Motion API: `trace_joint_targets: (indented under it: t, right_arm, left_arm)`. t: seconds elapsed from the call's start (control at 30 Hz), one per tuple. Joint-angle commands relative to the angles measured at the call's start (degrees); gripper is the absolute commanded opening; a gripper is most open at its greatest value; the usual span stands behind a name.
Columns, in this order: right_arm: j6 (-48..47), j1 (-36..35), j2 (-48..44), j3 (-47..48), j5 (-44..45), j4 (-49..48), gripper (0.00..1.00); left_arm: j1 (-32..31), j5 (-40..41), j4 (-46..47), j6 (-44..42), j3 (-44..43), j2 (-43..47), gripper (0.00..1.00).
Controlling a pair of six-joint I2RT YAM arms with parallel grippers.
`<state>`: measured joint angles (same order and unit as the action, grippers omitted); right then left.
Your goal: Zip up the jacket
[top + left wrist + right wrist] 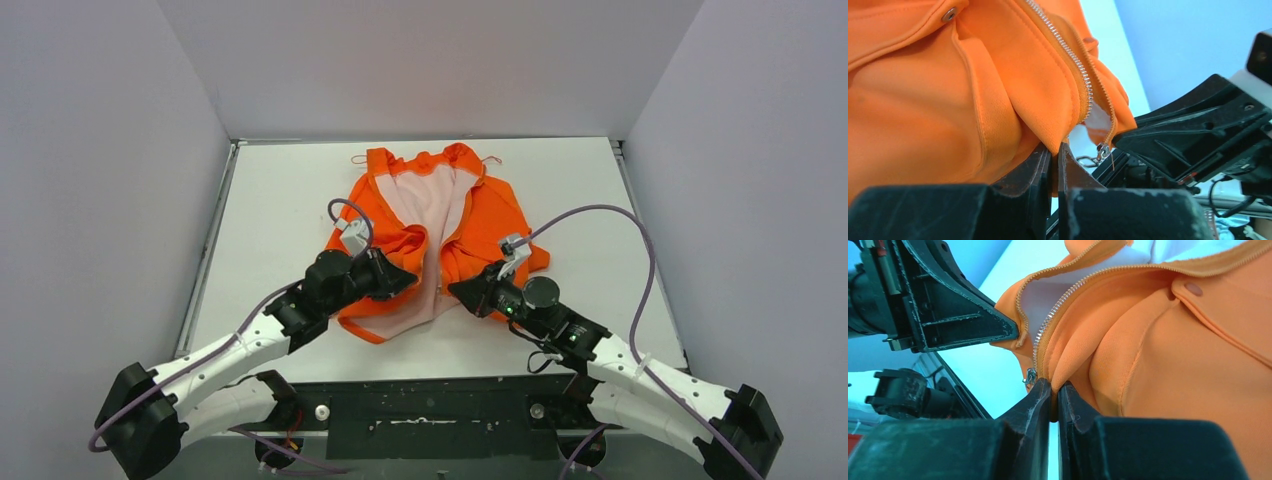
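Lying mid-table, the jacket (490, 215) is spread open, pale lining up, front halves apart. Zipper teeth (1074, 59) run unjoined down each front edge; a small metal slider (1031, 376) hangs at the near end of the right half's edge. Left gripper (1054, 161): jaws closed, pinching orange fabric at the near end of the left half, beside the teeth. Right gripper (1054, 396): jaws closed, pinching the right half just beside the slider. Grippers face each other, near, not touching, above the white table (280, 200).
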<state>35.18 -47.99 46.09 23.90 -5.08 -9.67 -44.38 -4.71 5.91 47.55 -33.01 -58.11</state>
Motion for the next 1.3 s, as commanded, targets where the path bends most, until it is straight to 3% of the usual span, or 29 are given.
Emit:
trace_joint_targets:
  t: [0.0, 0.27, 0.5, 0.63, 0.83, 0.97, 1.1, 1.27]
  right_arm:
    - [-0.6, 0.8, -1.3, -0.5, -2.9, -13.4, 0.0]
    - [-8.4, 1.6, -4.0, -4.3, -5.4, -25.1, 0.0]
    - [-35.0, 1.7, -6.4, -9.0, -7.5, -45.5, 0.0]
    - [-50.8, 1.8, -4.7, -5.7, -9.6, -46.8, 0.0]
    - [-62.8, 2.7, -2.0, 0.5, -16.2, -47.6, 0.0]
    - [-60.4, 5.4, 1.2, 1.8, -14.0, -57.6, 0.0]
    - [-45.1, 10.9, 2.4, 3.4, -19.6, -60.1, 0.0]
    - [-33.9, 12.4, 3.2, 2.1, -20.4, -61.0, 0.0]
  left_arm:
    - [1.3, -2.9, 13.5, 3.1, 1.0, 3.1, 0.0]
    - [4.8, -6.5, 20.1, 3.2, 2.3, 5.3, 0.0]
    - [8.2, -9.3, 18.4, 0.8, 1.0, 7.6, 0.0]
    - [10.0, -10.6, 18.3, 0.5, 0.9, 8.7, 0.0]
    - [11.2, -12.1, 18.4, 0.2, 0.2, 8.8, 0.0]
    - [11.4, -12.7, 18.6, 0.6, 0.0, 8.6, 0.0]
    - [11.7, -12.7, 18.6, 0.8, -0.6, 9.3, 0.0]
    - [11.9, -13.1, 21.0, 1.5, -1.2, 9.1, 0.0]
